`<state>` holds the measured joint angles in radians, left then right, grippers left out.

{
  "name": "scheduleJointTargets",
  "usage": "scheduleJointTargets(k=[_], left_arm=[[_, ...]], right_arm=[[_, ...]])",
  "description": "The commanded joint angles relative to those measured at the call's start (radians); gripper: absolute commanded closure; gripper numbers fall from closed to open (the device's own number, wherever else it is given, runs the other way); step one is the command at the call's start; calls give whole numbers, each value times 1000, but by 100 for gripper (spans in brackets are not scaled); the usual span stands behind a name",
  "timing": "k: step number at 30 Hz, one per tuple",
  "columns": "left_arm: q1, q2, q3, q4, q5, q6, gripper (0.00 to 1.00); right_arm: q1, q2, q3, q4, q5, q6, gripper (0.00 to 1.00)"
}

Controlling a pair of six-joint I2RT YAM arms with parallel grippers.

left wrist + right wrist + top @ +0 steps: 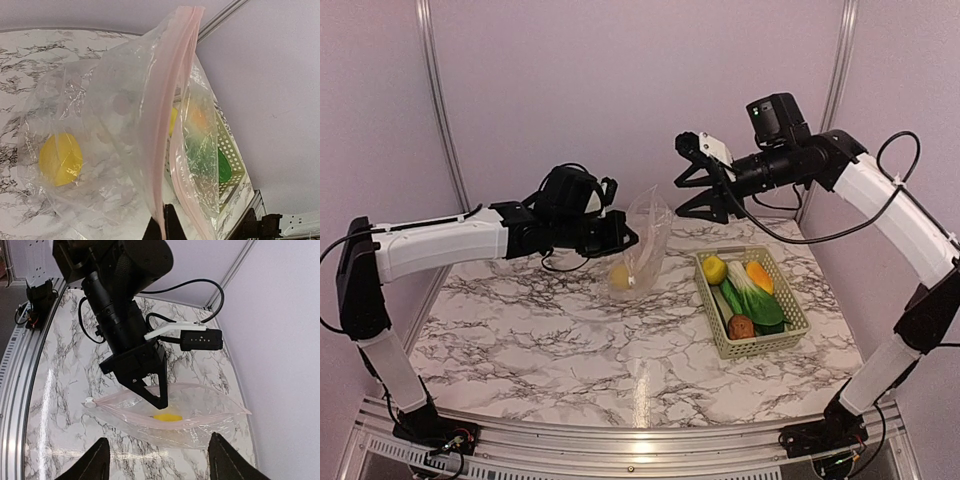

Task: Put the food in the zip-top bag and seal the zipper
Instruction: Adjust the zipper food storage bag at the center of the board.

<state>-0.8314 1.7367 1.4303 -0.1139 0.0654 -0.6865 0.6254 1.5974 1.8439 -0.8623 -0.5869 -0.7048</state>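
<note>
Zip-top bag (pixel 652 225) hangs upright over the marble surface (pixel 540 330), bottom resting on or just above it; we cannot tell which. Left claw (pixel 161 227) is clamped on the bag's top edge, pinching the pinkish zipper (pixel 165 125) strip from one side. One yellow round fruit (pixel 61 159) sits inside, at the bottom of the bag. Right claw (pixel 162 465) hovers above the bag mouth, jaws wide apart and empty.

The rest of the food is in the pale green basket (pixel 767 346) just right of the bag: second yellow fruit (pixel 714 268), orange-yellow piece (pixel 758 275), leafy vegetable (pixel 752 298), brown lump (pixel 741 326).

Handling, our judgement:
- The bag is thin, crinkly film, very light and floppy. It sags and folds and will not hold its mouth open alone.
- The film looks slick. We'd take hold at the stiffer zip strip, not the walls.
- The mouth looks narrow from the right wrist view, so the far lip likely needs pulling apart.
- The toy pieces look light, hard and smooth. The round ones may roll or slip from the fingers. The long vegetable is best pinched mid-body.
- The small whitish slider tab (pixel 89 402) sits at one end of the strip. It is tiny, so it needs a precise pinch.

We can read no brand, label or writing on the bag, food or basket.
</note>
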Motion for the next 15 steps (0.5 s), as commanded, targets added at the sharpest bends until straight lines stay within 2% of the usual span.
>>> scheduleJointTargets(k=[1, 5, 7, 11, 13, 15], left_arm=[[-4, -43, 2, 4, 194, 74, 100], [-5, -59, -68, 212, 236, 8, 100], [-4, -6, -61, 258, 254, -12, 100], [-5, 202, 60, 208, 413, -68, 100], [-12, 284, 99, 276, 514, -130, 100], [-23, 319, 113, 309, 532, -147, 100]], right_arm=[[16, 6, -29, -118, 31, -165, 42], [7, 1, -83, -33, 86, -45, 46], [1, 3, -116, -24, 91, -38, 47], [-2, 1, -123, -53, 58, -90, 48], [-6, 1, -105, -103, 38, -145, 48], [-6, -10, -105, -157, 30, -235, 48]])
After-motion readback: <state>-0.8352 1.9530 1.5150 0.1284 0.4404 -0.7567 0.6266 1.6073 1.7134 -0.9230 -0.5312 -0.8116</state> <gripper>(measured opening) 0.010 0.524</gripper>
